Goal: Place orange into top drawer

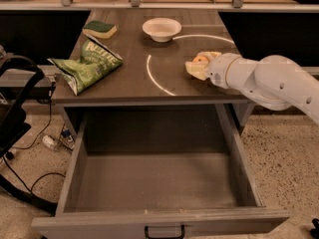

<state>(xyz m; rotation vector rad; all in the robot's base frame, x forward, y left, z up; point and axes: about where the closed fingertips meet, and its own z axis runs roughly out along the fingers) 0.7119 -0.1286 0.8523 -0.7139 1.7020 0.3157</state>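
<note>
Rightward, the claw (201, 63) clamps the orange (200, 59) near the tabletop's (129, 78) right edge, top drawer (159, 183) wide open below.

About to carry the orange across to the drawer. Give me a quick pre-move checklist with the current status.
1. Wide grey wooden top drawer pulled open: ok.
2. Drawer interior free of other things: ok.
3. Small round orange at the gripper, on the right side of the grey tabletop: ok.
4. Firm grasp on the orange: cannot tell.
5. Orange lifted off the tabletop: cannot tell.
6. White round bowl and crumpled green chip bag away from the path to the drawer: ok.
</note>
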